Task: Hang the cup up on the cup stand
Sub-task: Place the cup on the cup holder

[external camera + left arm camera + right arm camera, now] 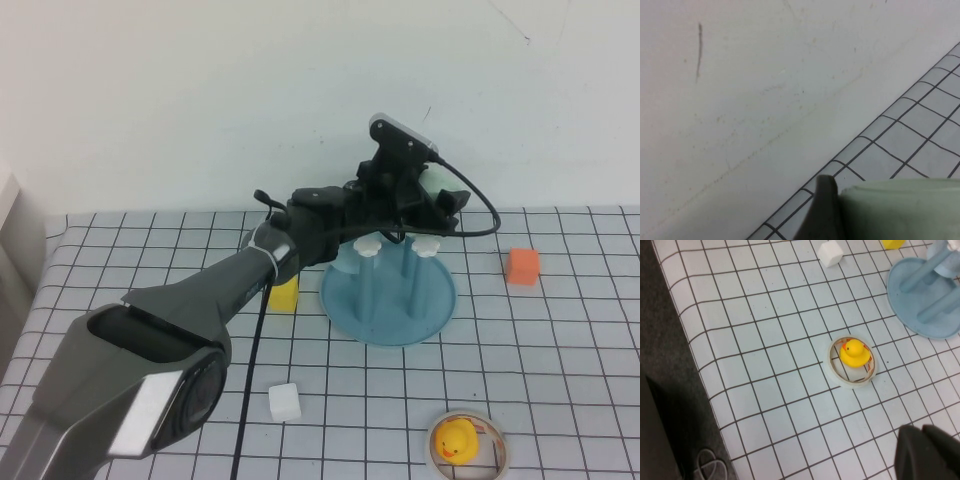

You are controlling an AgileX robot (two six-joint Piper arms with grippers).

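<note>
My left tool (432, 200) grips the cup (434, 184) above the stand (389, 296), lined up to drop over a peg. My right tool (927, 452), parked off the bench (765, 365), looks closed.

A yellow duck (456, 441) is being enclosed by a pale ring (497, 437) near the table's front edge. A white cube (284, 402), a yellow block (284, 294) and an orange cube (522, 266) are being supported, well apart, by the gridded tabletop (560, 370).
</note>
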